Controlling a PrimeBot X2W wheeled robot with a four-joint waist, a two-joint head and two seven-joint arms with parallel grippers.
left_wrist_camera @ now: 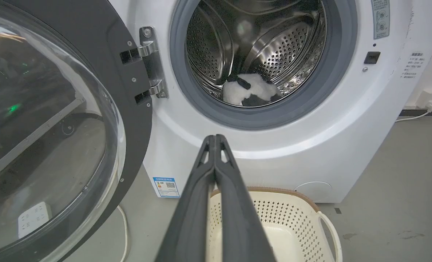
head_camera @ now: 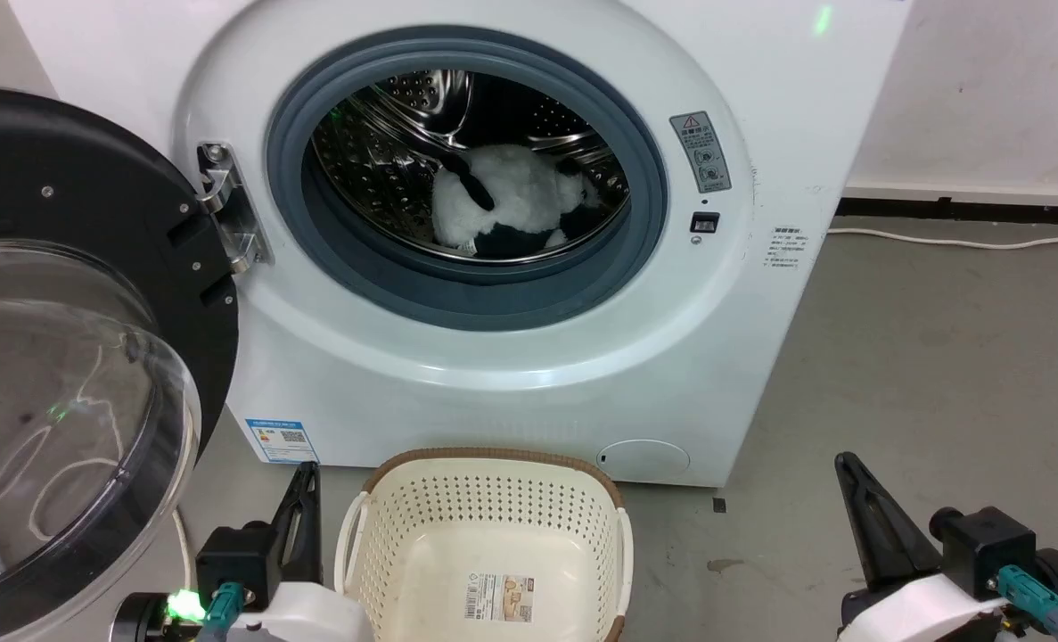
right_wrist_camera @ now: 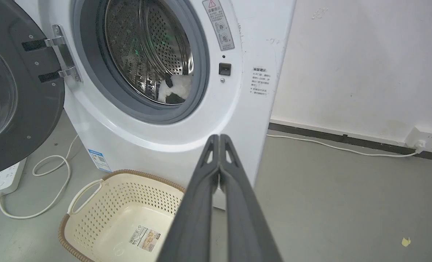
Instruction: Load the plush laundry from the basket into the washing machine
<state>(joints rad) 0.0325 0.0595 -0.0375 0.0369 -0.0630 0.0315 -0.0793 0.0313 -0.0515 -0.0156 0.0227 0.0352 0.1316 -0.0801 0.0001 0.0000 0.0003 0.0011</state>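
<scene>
Head view, the washing machine (head_camera: 493,392): big and white. Its round hole is wide open, with a grey ring (head_camera: 457,299) around a shiny drum (head_camera: 386,152) full of little holes.
The door (head_camera: 74,357): black frame with a clear bubble. It is swung right out on the left side of the washing machine.
The floor (head_camera: 894,357): grey and flat in front of the washing machine.
The basket (head_camera: 493,499): cream with a brown rim. It sits on the floor just in front of the washing machine, under the round hole, with a paper label (head_camera: 500,597) on its bottom and no toy in it.
The plush laundry (head_camera: 515,201): a fluffy white panda with black bits. It lies slumped at the bottom of the drum, well inside the washing machine and behind the grey ring. It looks soft and squashy.
The left gripper (head_camera: 308,471): low in front of the washing machine, toward its left side. Its two fingers are pressed together and it holds nothing.
The right gripper (head_camera: 845,465): low in front of the washing machine, toward its right side. Its fingers are pressed together too, and it holds nothing.
The step now: I think the loading is done, because the toy is in the washing machine.
The next move: maybe nothing. If the door is to be closed, the left gripper is nearer and would need a slow, gentle push on it.
</scene>
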